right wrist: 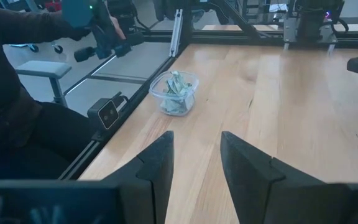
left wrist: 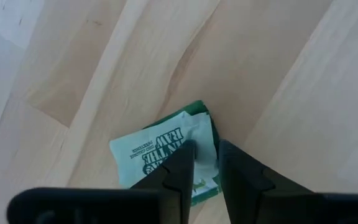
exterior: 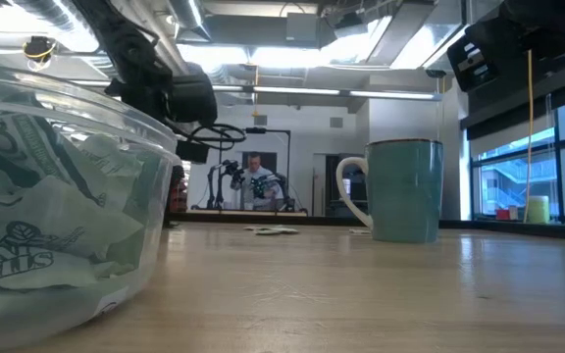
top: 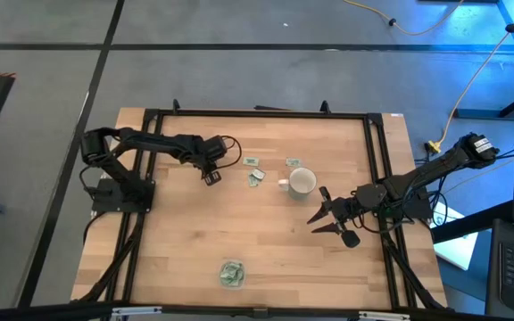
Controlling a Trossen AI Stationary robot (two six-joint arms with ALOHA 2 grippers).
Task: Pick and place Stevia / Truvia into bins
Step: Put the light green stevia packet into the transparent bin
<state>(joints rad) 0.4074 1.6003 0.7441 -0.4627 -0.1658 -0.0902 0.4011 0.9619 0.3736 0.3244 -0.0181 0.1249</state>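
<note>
Green and white Stevia sachets lie flat on the table left of the white mug (top: pixel 302 183): one (top: pixel 252 161), a second (top: pixel 255 176) and a third (top: pixel 293 162). My left gripper (top: pixel 212 175) hangs just left of them, closing on another sachet (left wrist: pixel 157 149). The clear round bin (top: pixel 231 274) stands near the table's near edge with several sachets inside; it fills the left of the low view (exterior: pixel 57 196). My right gripper (top: pixel 325 214) waits open, right of the mug and near the table's right side; its wrist view looks toward the bin (right wrist: pixel 174 93). My left gripper is closing its two fingers (left wrist: pixel 182 165) on the sachet at the sachet's green-edged end (left wrist: pixel 205 134), coming from above and pointing down. The rest of the sachet spreads to one side of the fingers, close over the wood. Whether it is lifted clear I cannot tell.
The mug (exterior: pixel 405 191) stands upright mid-table between both arms. A black frame rail (top: pixel 377 160) runs along the table's sides. A person in dark clothing (right wrist: pixel 17 93) sits beyond the near edge. Bare wood lies between the mug and the bin.
</note>
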